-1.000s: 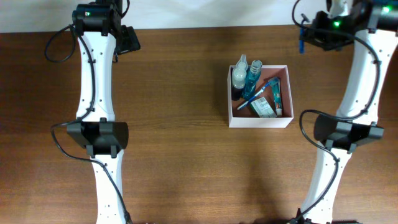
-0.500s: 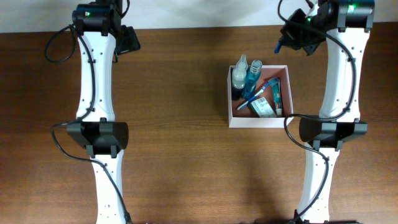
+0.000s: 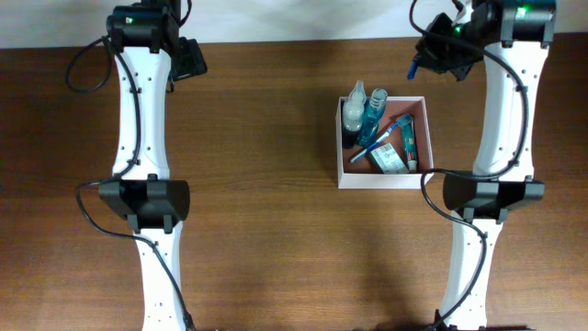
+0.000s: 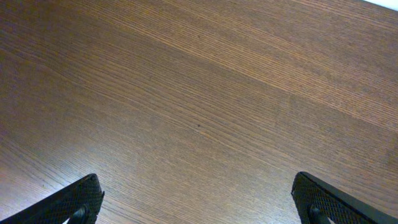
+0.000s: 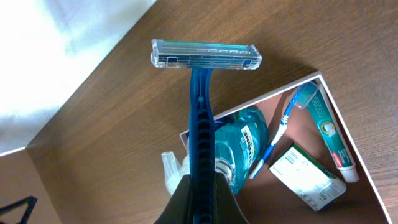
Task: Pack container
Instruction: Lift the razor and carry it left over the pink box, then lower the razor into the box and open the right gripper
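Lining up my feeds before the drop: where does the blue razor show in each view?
Overhead: the blue razor is a small blue sliver at upper right, just past the far edge of the container, near its right corner.
Left wrist: not in it; only bare table.
Right wrist: centre frame, handle clamped in the right gripper, head at top.
Shared landmark: the container, lower right in the right wrist view.

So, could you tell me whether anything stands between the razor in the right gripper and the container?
Nothing visible does. The right gripper holds the blue razor over open table, just beyond the far edge of the container.
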`<state>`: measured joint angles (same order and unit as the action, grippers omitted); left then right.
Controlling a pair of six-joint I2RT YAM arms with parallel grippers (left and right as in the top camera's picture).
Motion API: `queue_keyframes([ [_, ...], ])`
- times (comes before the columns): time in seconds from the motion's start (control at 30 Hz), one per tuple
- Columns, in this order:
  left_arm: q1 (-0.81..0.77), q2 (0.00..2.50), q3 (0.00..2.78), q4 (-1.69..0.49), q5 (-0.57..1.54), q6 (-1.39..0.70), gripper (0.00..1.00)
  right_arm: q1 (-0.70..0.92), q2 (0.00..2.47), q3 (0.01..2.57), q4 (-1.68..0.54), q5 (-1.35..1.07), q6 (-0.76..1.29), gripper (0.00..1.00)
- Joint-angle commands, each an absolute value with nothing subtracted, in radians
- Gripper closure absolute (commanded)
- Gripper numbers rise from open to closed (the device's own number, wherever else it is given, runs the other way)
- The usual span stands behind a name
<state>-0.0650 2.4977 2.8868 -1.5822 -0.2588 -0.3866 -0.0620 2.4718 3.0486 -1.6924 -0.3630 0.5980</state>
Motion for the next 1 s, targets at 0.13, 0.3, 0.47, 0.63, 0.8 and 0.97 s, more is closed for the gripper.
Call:
queue_keyframes([
  [0.13,-0.063,2.502,2.884,-1.580,-0.255,-0.397,0.01,-0.078,2.397,3.030,-1.699,-0.264,0.569,0.96],
  [0.3,-0.064,2.502,2.884,-1.580,-0.255,-0.396,0.00,-0.078,2.397,2.943,-1.699,-0.225,0.610,0.96],
  [0.47,-0.063,2.502,2.884,-1.580,-0.255,-0.397,0.01,-0.067,2.397,2.796,-1.699,-0.226,0.610,0.96],
  [0.63,-0.063,2.502,2.884,-1.580,-0.255,-0.396,0.00,-0.066,2.397,2.672,-1.699,-0.223,0.610,0.96],
  [0.8,-0.064,2.502,2.884,-1.580,-0.255,-0.396,0.01,-0.058,2.397,2.609,-1.699,-0.224,0.610,0.96],
  [0.97,-0.063,2.502,2.884,-1.580,-0.255,-0.397,0.01,-0.038,2.397,2.595,-1.699,-0.223,0.609,0.95],
])
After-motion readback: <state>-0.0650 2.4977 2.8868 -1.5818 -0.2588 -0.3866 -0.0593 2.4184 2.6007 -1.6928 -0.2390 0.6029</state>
